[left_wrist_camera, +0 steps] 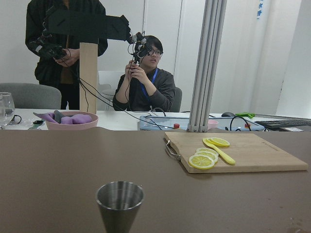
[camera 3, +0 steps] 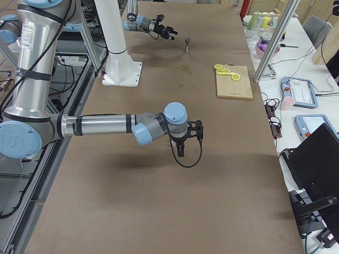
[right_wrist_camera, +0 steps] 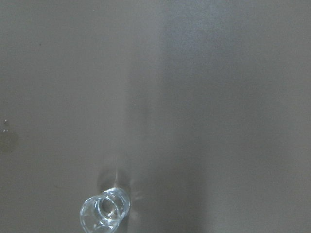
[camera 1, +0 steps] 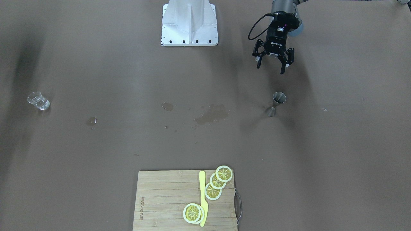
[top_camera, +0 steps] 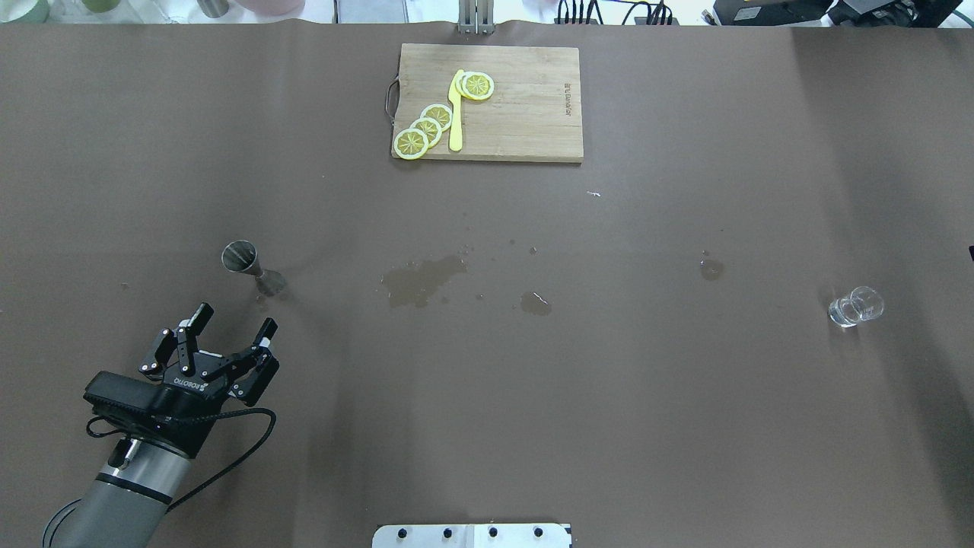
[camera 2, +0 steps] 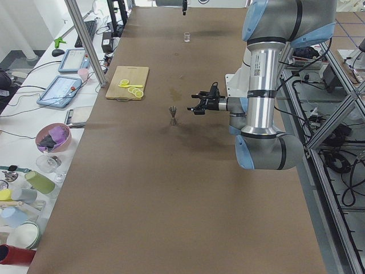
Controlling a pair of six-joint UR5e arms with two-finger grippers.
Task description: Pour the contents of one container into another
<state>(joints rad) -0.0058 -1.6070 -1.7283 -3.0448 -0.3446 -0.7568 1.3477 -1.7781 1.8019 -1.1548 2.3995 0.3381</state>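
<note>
Jigger (top_camera: 251,268) stands upright at left, its lower half cut off in my left wrist view; my left gripper (top_camera: 236,320) hovers near it, jaws wide, empty. Glass cup (top_camera: 856,307) stands far right. My right gripper (camera 3: 181,151) shows only side-on; its jaws are wide open.

Black right gripper (camera 3: 181,152) on near arm hanging above brown table (camera 3: 159,211), pointing down; jaws wide open. Black left gripper (camera 3: 171,33) on far arm hovering, fingers spread, aiming at small grey steel hourglass jigger (camera 3: 187,44) standing apart. Yellow lemon slices (camera 3: 225,69) lying on wooden cutting board (camera 3: 233,85).
</note>
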